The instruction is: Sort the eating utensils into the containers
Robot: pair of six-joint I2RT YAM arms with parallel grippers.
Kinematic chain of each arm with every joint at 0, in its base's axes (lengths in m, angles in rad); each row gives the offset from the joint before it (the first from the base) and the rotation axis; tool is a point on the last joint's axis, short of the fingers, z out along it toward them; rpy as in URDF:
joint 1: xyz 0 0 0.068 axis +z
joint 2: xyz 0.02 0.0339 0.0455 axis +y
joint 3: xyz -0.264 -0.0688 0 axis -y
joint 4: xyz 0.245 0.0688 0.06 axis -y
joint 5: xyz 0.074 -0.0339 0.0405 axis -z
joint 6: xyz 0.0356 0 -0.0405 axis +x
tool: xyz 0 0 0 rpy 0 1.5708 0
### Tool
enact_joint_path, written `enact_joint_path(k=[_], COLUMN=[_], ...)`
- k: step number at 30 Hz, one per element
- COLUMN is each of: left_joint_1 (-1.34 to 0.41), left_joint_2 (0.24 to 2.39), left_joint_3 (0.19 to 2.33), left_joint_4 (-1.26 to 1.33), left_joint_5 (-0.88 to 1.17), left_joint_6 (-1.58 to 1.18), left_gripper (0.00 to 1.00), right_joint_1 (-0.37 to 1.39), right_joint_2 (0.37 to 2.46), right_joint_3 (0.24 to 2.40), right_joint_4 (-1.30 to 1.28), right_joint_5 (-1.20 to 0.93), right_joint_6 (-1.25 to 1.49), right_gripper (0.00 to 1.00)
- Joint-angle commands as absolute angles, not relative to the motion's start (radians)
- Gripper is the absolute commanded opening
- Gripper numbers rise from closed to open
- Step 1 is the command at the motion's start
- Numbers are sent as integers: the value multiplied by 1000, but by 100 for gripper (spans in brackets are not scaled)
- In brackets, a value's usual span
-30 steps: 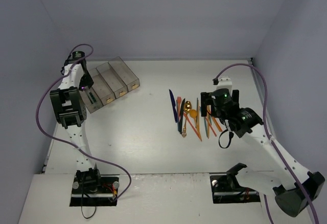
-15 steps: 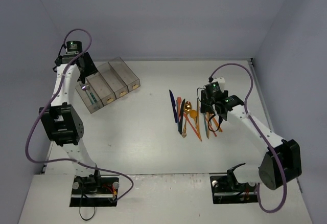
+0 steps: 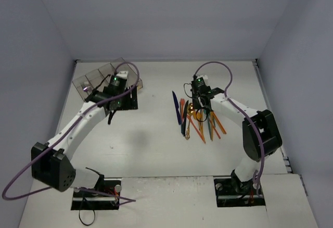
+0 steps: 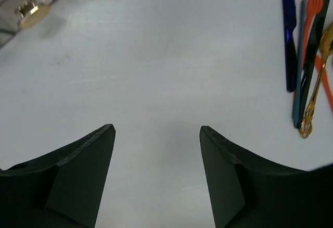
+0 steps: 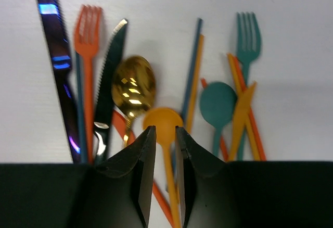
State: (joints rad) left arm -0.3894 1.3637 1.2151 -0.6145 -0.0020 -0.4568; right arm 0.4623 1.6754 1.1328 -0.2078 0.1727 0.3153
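Observation:
The eating utensils (image 3: 200, 119) lie in a loose fan right of centre. My right gripper (image 5: 165, 130) (image 3: 200, 102) is down over the fan's far end. Its jaws are closing, empty, above a yellow-orange spoon (image 5: 162, 121), which lies on the table. Beside that spoon are a gold spoon (image 5: 133, 85), a black knife (image 5: 112, 77), an orange fork (image 5: 87, 40), a dark blue knife (image 5: 54, 56), a teal spoon (image 5: 218, 103) and a teal fork (image 5: 248, 40). The containers (image 3: 91, 77) stand at the far left. My left gripper (image 4: 156, 129) (image 3: 122, 99) hangs open and empty over bare table beside them.
Something small and purplish (image 3: 86, 88) shows inside the leftmost container. The left wrist view catches gold knobs of the containers at its top left and the dark blue knife (image 4: 290, 35) with the gold spoon (image 4: 317, 77) at its right. Grey walls enclose the table.
My left arm has swung away from above the containers, up and right, over the table beside them. My right gripper moved to the fan's far end and its jaws went from wide open to nearly together.

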Motion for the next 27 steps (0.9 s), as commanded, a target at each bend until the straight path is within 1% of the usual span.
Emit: enact_joint_path(k=[1, 6, 14, 23, 27], left_joint_1=[-397, -402, -402, -402, -402], left_joint_2=[1192, 1104, 1089, 1080, 1100], left_joint_3=[1117, 1010, 999, 976, 975], left_joint_4=[-569, -574, -576, -575, -574], left_joint_5=[-5, -5, 0, 0, 20], left_joint_6=[-481, -481, -508, -516, -518], left_gripper=[63, 63, 63, 63, 63], right_joint_1=[487, 502, 539, 557, 558], right_joint_2=[1760, 1876, 1998, 2020, 2031], right_joint_3=[1248, 1342, 1426, 1404, 1378], right_joint_4=[-119, -94, -82, -80, -81], right_joint_5=[178, 161, 147, 157, 162], right_joint_6=[327, 341, 357, 393, 416], right_gripper=[15, 13, 13, 15, 19])
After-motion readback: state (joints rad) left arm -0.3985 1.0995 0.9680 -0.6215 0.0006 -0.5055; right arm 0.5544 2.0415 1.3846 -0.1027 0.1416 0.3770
